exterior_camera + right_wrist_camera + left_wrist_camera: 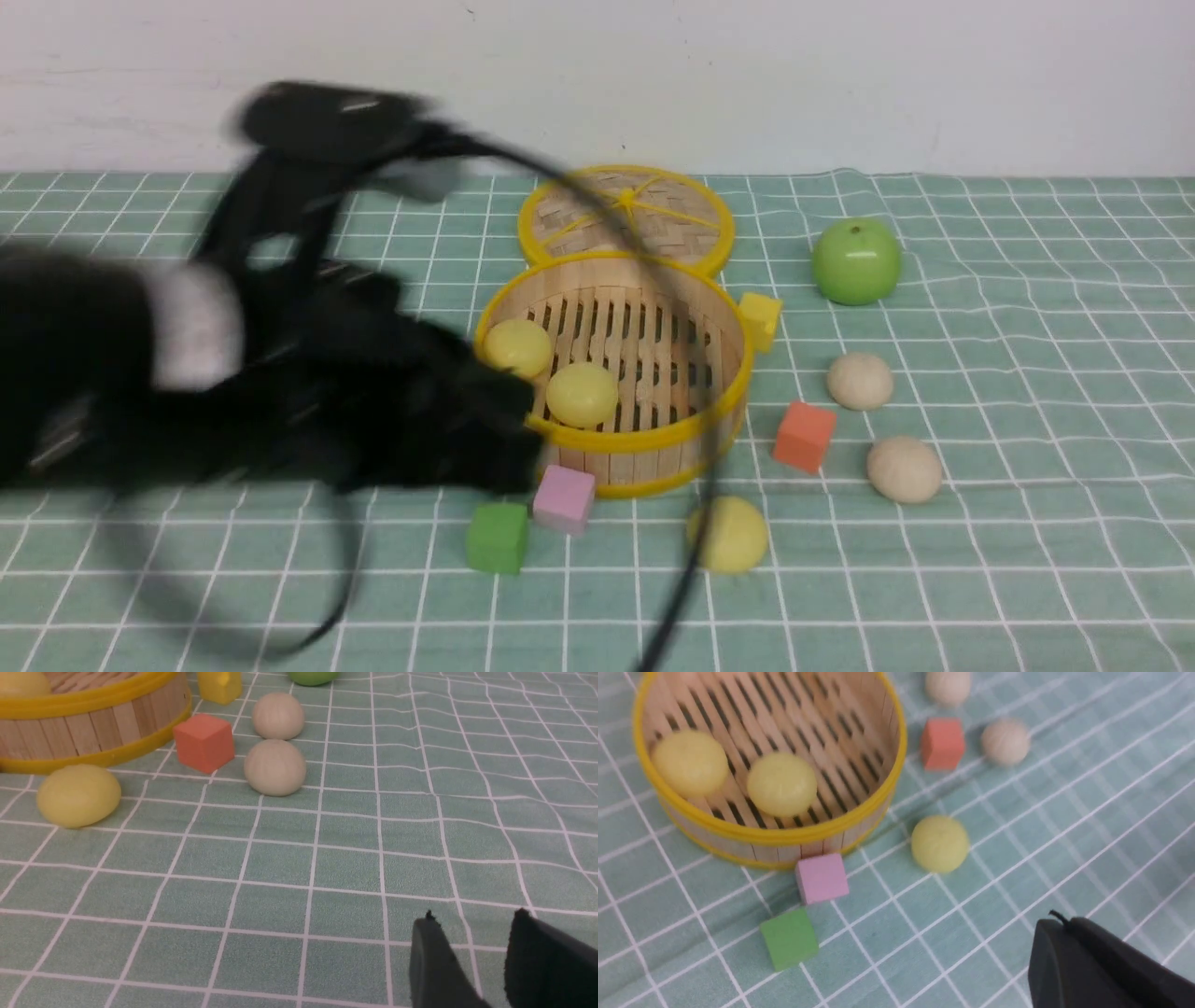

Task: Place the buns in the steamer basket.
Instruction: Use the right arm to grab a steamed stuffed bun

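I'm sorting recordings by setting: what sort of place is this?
Probably a lab tabletop staged as a toy kitchen: a green checked tablecloth against a bare white wall, a round bamboo steamer basket holding pale yellow buns, and an orange cube beside it.

Bright even light, faint shadows, left arm (pixel 373 411) smeared by motion blur, wrist views perhaps soft

A plain white wall (pixel 747 75) rose at the back, faintly scuffed and dotted with a few small dark specks. Below it, a pale green cloth (pixel 1027 392) printed with a grid of thin white lines covered everything flat. The cloth lay unevenly, with soft wrinkles and ripples, most of them on the right side and near the far edge by the wall. The light was soft and even.
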### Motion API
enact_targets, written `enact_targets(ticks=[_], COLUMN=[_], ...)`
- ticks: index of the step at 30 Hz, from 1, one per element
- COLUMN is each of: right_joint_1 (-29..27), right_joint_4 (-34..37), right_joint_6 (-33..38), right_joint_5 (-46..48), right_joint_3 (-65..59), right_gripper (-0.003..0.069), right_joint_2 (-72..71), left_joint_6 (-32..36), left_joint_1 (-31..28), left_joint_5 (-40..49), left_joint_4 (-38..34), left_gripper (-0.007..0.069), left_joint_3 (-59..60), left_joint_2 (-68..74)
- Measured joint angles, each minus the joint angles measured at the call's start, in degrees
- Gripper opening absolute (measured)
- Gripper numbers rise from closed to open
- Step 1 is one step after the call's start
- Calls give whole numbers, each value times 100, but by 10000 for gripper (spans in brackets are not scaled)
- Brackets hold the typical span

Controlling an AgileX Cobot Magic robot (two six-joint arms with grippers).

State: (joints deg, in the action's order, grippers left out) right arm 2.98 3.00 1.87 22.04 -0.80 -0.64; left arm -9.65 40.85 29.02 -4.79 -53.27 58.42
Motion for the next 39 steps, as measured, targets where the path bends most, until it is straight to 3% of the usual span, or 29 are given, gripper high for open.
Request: enact_targets(ticks=[9, 14, 19, 25, 30, 31, 34, 39], right_joint_1=[0, 0, 0, 6, 244, 355, 471, 510], right_joint_4=[-5, 111, 1568, 2631, 2619, 2445, 2078, 1709], right_joint_6=[0, -92, -1101, -1649, -1366, -921, -153, 431], right_joint_5=[0, -120, -1013, -1799, -517, 394, 1898, 3465], right_joint_3=[0, -22, -65, -43, 988, 1761, 3017, 4569], right_gripper=[240, 240, 240, 240, 187, 151, 85, 14], right_joint_2=[0, 0, 0, 0, 662, 1420, 2879, 5203], left_joint_6=[-11, -11, -13, -13, -13, -13, -13, -13], left_joint_1=[0, 0, 0, 0, 0, 0, 0, 0], left_joint_5=[-2368, -2754, -2814, -2732, -2476, -2376, -2223, -2161], left_joint_4=[-32, -36, -36, -36, -36, -36, -36, -36], left_gripper=[-14, -14, -14, -14, -14, -14, -14, -14], left_joint_3=[2922, 3632, 4134, 4436, 4480, 4485, 4485, 4485], left_joint_2=[-3132, -3988, -4306, -4306, -4306, -4306, -4306, -4306])
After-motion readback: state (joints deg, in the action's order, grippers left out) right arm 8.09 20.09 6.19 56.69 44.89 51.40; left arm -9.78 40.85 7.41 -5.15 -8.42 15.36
